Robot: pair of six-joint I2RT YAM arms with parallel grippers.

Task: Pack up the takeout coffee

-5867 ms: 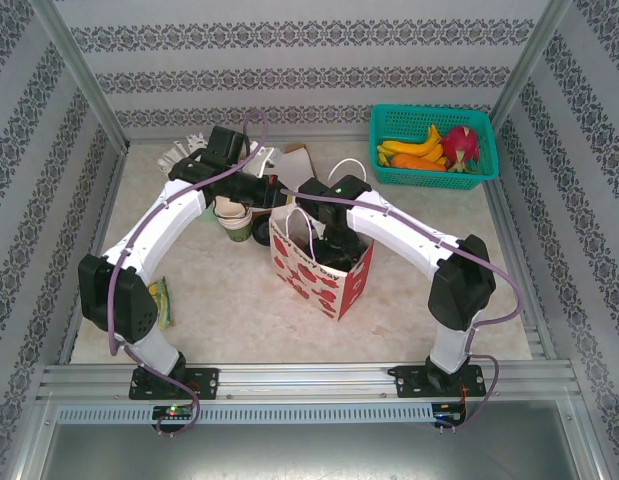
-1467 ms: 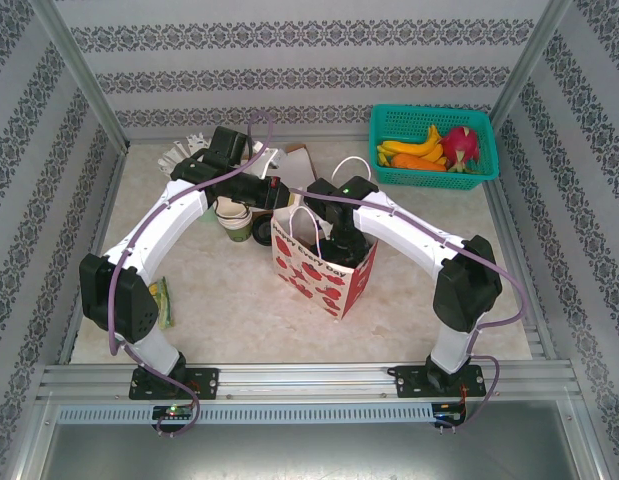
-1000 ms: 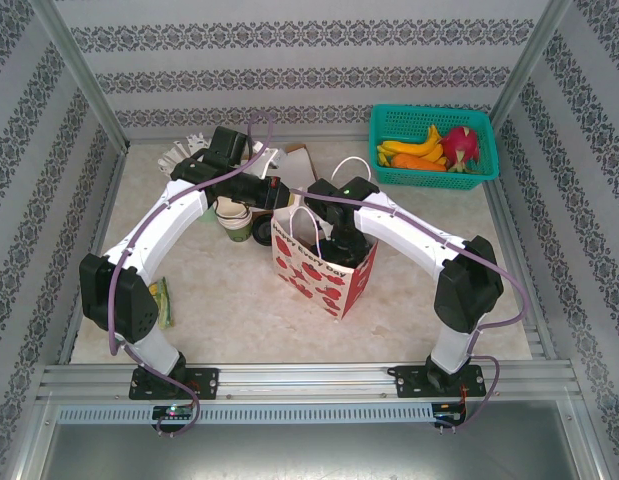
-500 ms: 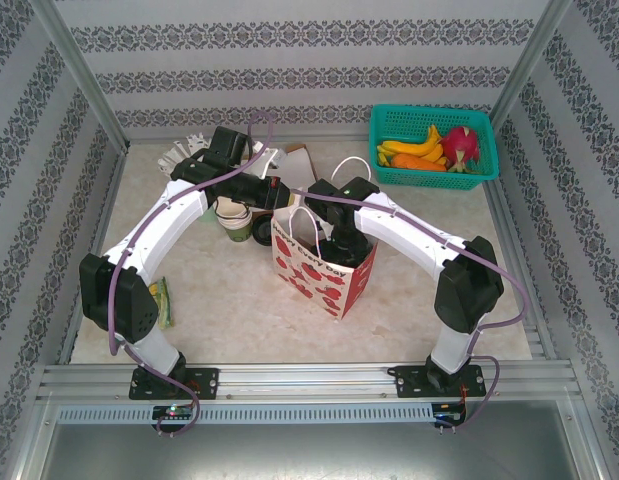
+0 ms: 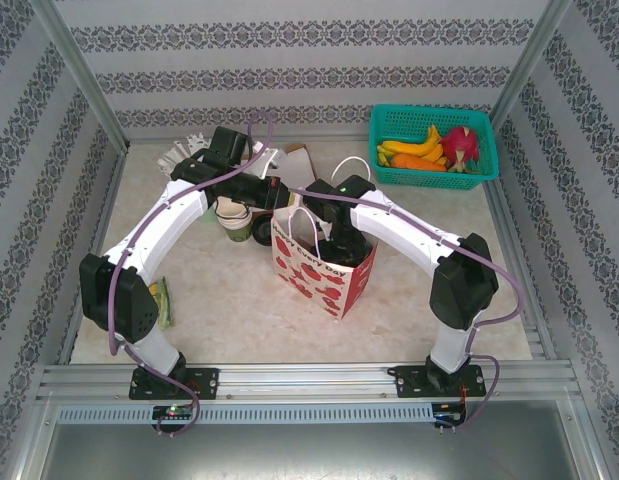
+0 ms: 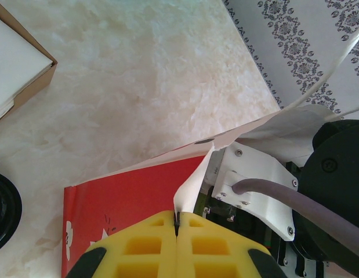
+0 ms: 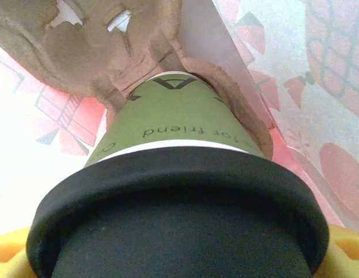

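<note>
The takeout coffee [image 7: 167,124], a green cup with a black lid [image 7: 179,220], stands in a brown pulp carrier [image 7: 109,52] inside the red-and-white paper bag [image 5: 324,270]. My right gripper [image 7: 179,263] reaches down into the bag [image 7: 295,87] and is shut on the cup's lid, with a yellow finger showing at each lower corner. In the top view the right gripper [image 5: 339,240] is sunk in the bag's mouth and hides the cup. My left gripper [image 6: 177,223] is shut on the bag's white rim [image 6: 193,185] and holds the bag's mouth open.
A teal basket of fruit [image 5: 432,147] stands at the back right. Stacked green cups [image 5: 232,215] stand left of the bag. A cardboard box [image 6: 17,69] lies behind, and a black round lid [image 6: 2,208] lies beside the bag. A green packet [image 5: 161,300] lies by the left arm.
The right arm has shifted only slightly at the bag's mouth. The left arm and both grips look the same.
</note>
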